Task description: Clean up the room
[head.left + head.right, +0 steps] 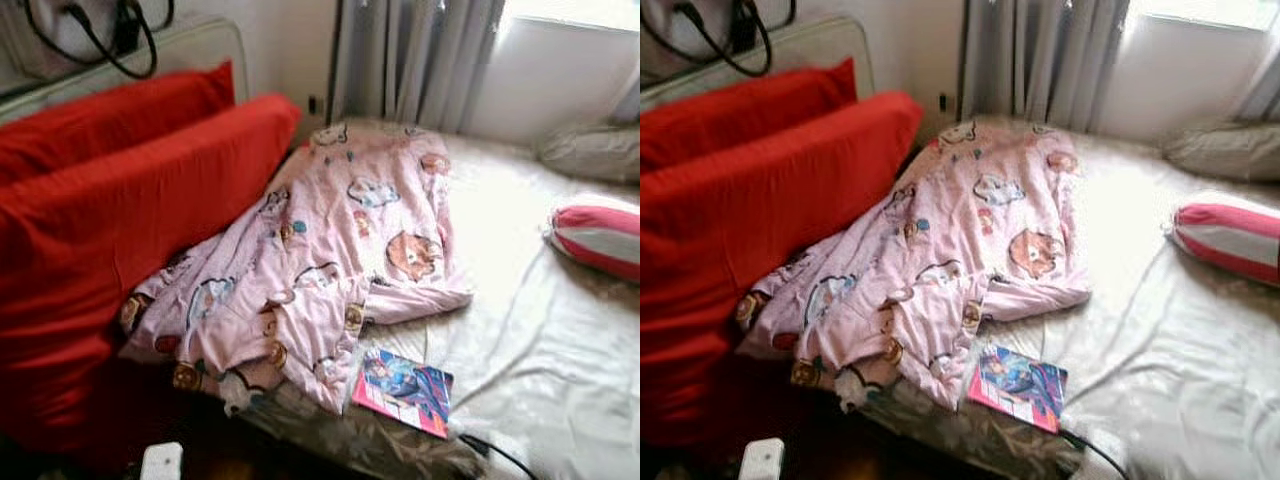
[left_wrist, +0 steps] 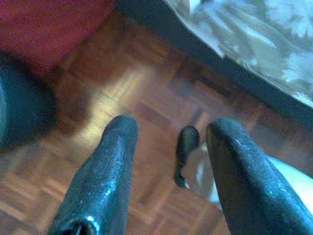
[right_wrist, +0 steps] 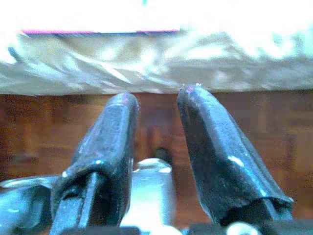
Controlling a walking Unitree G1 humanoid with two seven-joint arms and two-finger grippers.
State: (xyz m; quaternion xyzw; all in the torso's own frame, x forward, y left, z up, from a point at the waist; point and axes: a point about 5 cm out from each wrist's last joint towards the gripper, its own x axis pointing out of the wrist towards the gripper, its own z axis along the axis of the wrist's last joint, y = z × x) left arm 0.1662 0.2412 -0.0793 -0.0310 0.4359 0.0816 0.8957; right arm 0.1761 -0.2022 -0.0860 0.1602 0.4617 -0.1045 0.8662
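On the bed [image 1: 560, 380], a pink blanket [image 1: 330, 260] lies beside red cushions [image 1: 120, 220], a book [image 1: 403, 390] at its edge; both grippers' fingers [image 2: 102, 176] [image 3: 110, 147] hang apart, empty.

Left pincer [image 2: 168, 129], right pincer [image 3: 156, 100] agape

Pink cartoon-print blanket [image 1: 340, 250], red cushions [image 1: 120, 230], pink-and-grey striped pillow [image 1: 600, 236] — magenta-and-blue book [image 1: 403, 390].

Right of the pink blanket [image 1: 330, 250] bare sheet [image 1: 540, 330] lies open (magazine [image 1: 403, 390] at its near corner); red cushions [image 1: 110, 220] wall its left.
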